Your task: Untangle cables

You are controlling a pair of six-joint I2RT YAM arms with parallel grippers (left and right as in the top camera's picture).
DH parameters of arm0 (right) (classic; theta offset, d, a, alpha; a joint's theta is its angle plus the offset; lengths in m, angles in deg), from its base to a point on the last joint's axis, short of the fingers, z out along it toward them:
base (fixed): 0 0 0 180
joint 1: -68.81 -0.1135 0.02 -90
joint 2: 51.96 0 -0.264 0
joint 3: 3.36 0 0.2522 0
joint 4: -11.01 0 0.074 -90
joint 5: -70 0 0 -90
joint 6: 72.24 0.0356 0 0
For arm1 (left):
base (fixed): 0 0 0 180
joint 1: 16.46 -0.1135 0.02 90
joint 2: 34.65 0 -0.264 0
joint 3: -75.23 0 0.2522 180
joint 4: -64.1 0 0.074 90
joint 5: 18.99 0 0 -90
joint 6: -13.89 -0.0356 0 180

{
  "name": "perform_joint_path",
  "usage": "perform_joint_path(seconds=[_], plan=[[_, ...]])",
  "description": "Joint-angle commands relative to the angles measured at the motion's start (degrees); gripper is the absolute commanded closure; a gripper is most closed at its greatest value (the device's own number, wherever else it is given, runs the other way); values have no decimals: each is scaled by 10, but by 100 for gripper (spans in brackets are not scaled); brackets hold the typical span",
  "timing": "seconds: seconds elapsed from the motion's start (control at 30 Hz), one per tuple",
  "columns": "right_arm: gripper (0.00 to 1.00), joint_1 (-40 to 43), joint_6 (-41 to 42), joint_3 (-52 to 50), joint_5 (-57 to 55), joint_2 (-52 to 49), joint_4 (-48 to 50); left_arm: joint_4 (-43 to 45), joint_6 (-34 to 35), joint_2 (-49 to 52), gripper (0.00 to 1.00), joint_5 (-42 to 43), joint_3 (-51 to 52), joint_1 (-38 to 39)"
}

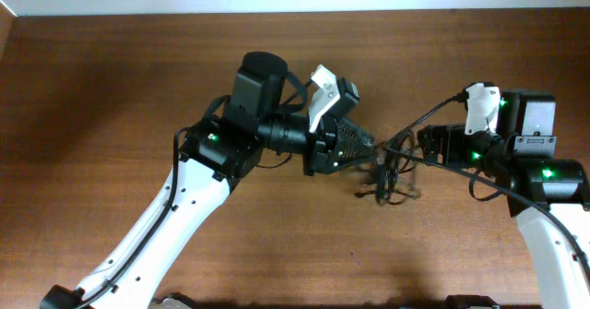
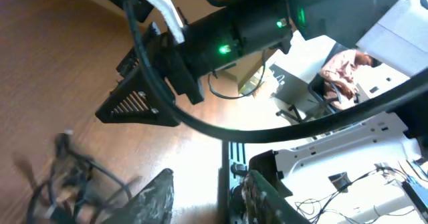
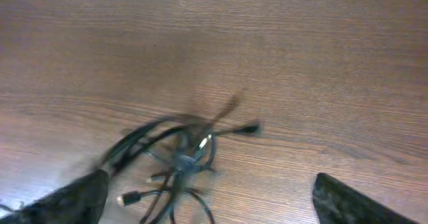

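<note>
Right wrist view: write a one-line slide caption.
Open right hand facing a blurred tangle of thin black cables in the air above the wooden table.

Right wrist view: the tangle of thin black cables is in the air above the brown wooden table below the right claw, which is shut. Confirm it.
Not quite: the right claw is open, not shut. The right wrist view shows its fingers wide apart in the lower corners. The tangle of thin black cables is in the air above the brown wooden table below it.
</note>
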Motion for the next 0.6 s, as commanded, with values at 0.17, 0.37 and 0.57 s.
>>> perform_joint_path(seconds=[0.17, 0.37, 0.57], plan=[[14, 2, 3, -2, 1, 0, -6, -14, -3, -13, 41, -31, -9, 0], [4, 2, 3, -2, 43, 0, -31, -129, -2, -13, 1, -300, -9, 0], [1, 2, 4, -2, 55, -19, -31, -221, 34, -13, 1, -539, -9, 0]])
